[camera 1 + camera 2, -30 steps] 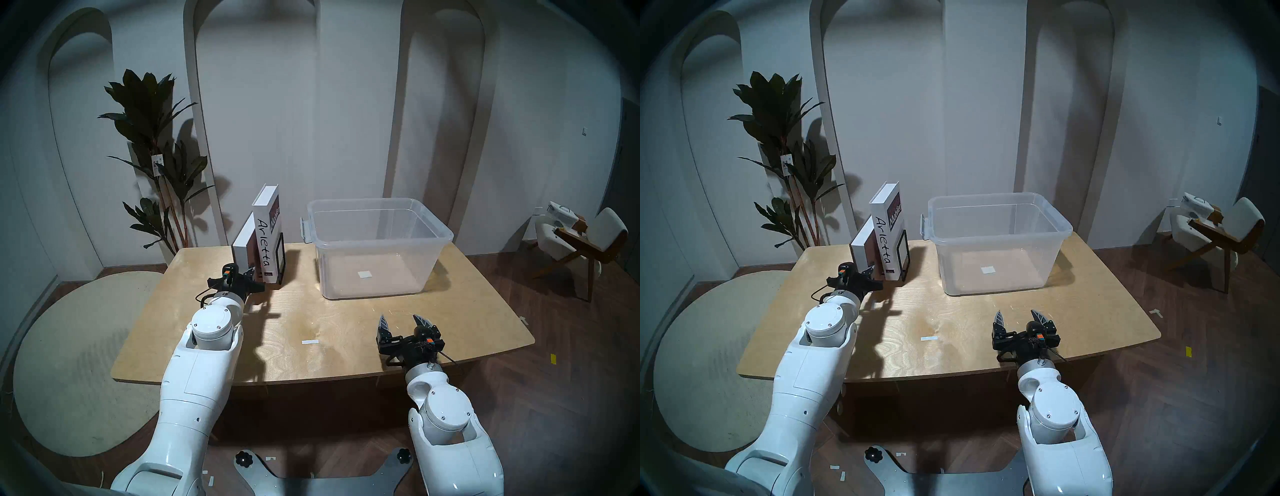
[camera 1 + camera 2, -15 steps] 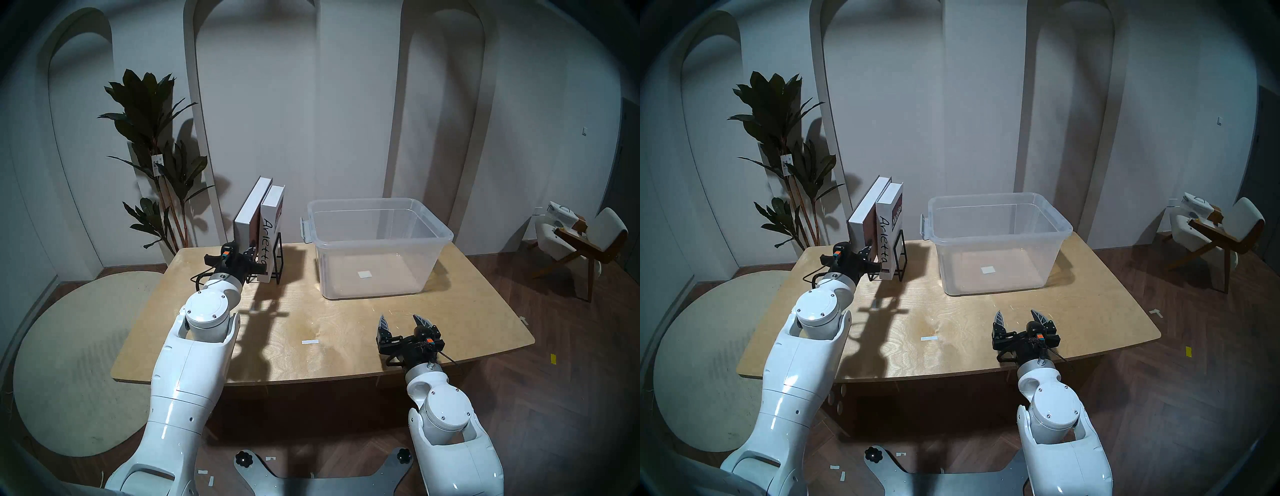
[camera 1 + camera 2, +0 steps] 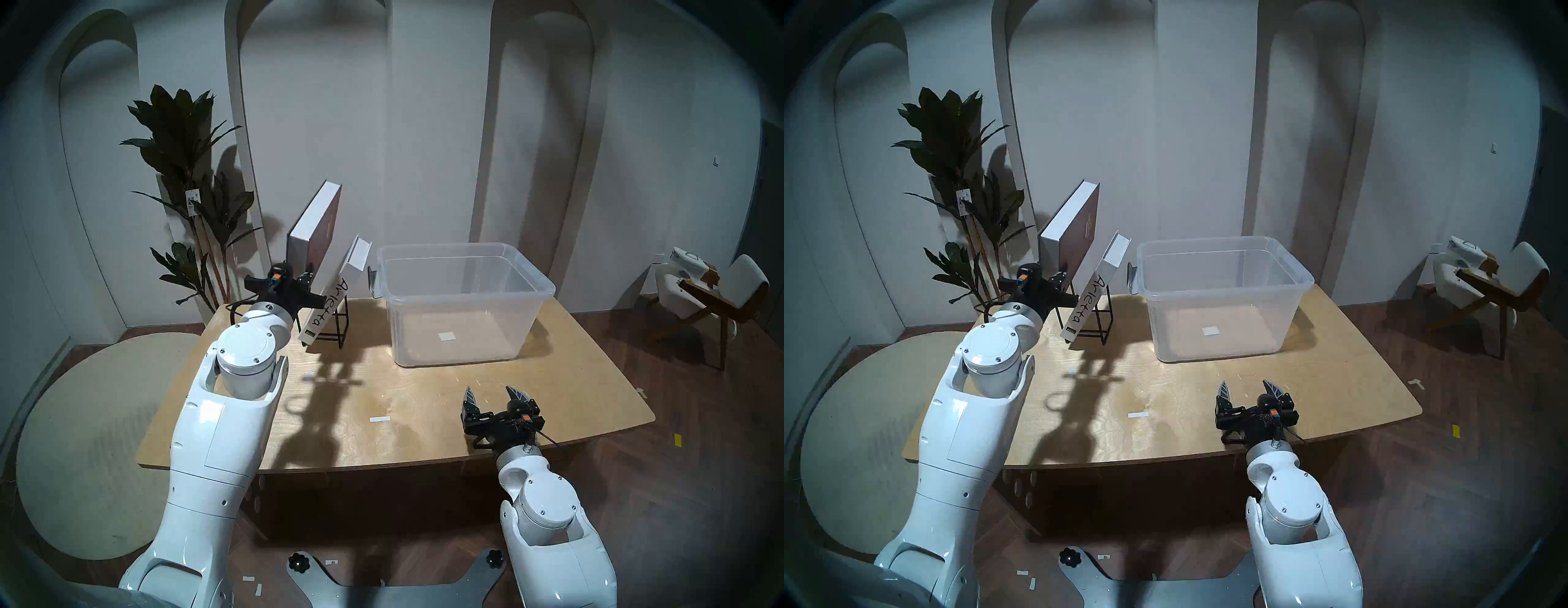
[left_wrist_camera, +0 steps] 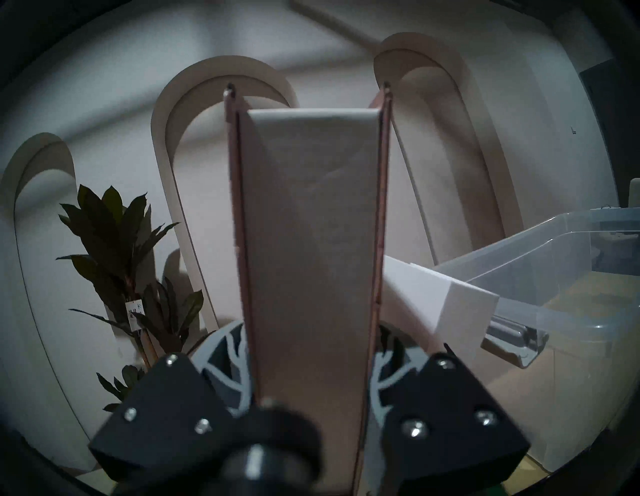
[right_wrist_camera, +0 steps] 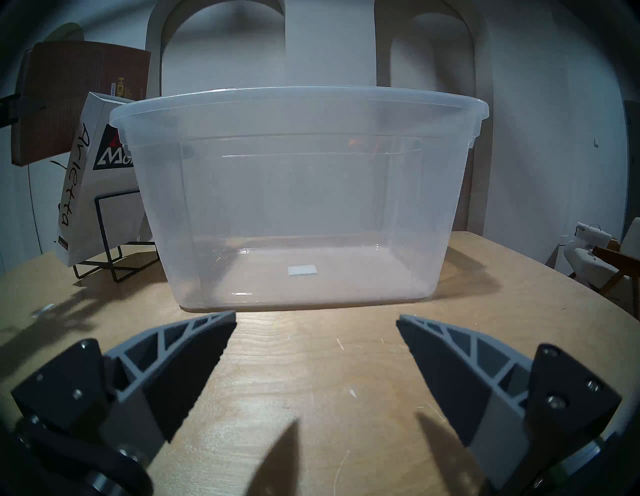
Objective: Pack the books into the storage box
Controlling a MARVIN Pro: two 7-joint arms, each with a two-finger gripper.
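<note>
L claw (image 3: 309, 283) clamped on brown book (image 3: 316, 231), long axis forward, roughly level, R claw (image 3: 494, 397) wide

A light wooden table (image 3: 424, 399) carries a clear storage box (image 3: 462, 305) straight ahead of the right gripper (image 3: 494, 392), and a black wire stand (image 3: 339, 327) beneath the left gripper (image 3: 306, 281).

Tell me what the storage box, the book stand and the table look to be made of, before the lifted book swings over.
Storage box: translucent plastic, smooth and slightly frosted; the tabletop shows through its walls.
Book stand: thin black wire or rod, probably painted metal, matte; only an open frame.
Table: pale wood, likely plywood, with visible grain, light scratches and a soft sheen.
</note>
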